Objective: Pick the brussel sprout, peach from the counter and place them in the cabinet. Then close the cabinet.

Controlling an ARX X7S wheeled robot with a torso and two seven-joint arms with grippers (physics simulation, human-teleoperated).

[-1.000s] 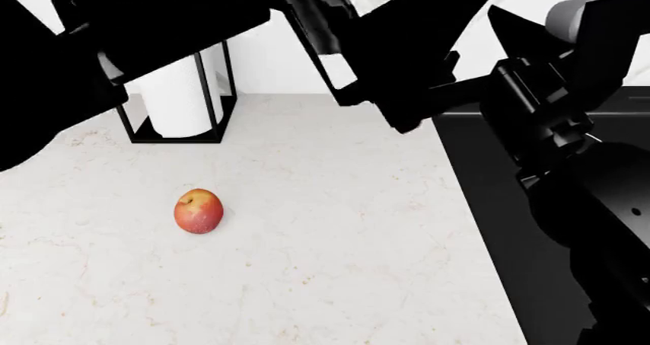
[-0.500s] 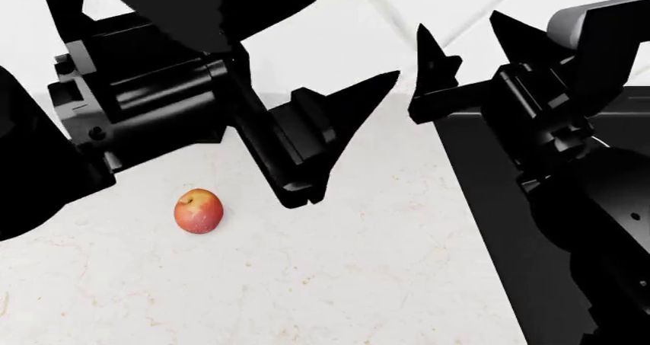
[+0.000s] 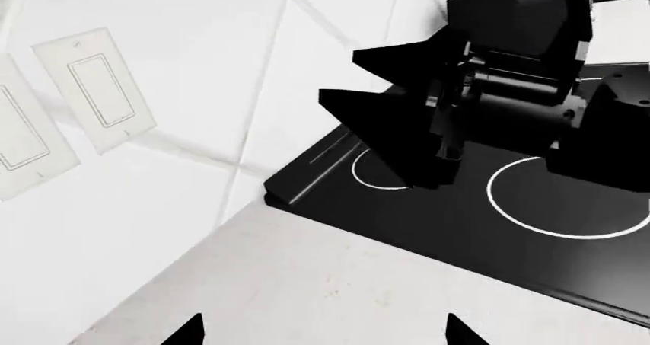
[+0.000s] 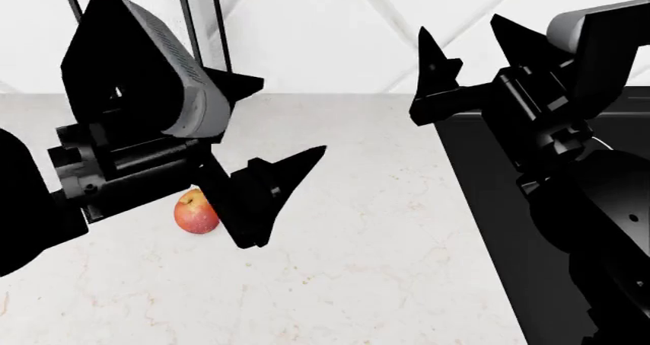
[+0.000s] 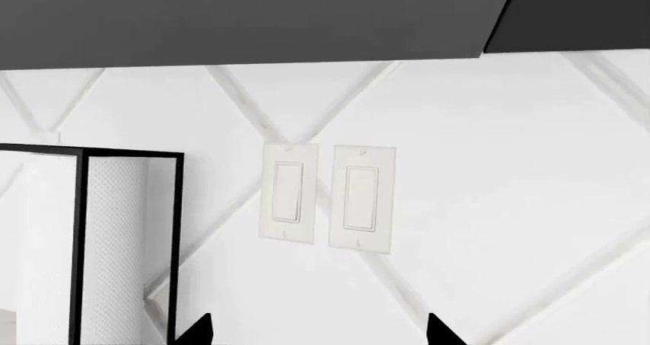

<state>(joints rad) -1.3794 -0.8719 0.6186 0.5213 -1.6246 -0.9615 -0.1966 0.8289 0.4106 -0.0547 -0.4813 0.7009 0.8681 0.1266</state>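
Left claw (image 4: pixel 266 185) lower, beside peach (image 4: pixel 195 212)

Both end effectors — left (image 4: pixel 266 170), right (image 4: pixel 469 44) — agape, empty, aloft

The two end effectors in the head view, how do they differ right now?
The left end effector hangs low over the counter, close beside the peach; the right end effector is raised at the stovetop's edge, near nothing to grasp. The left points toward the right arm's side; the right points up toward the wall. Both are black, open and empty.
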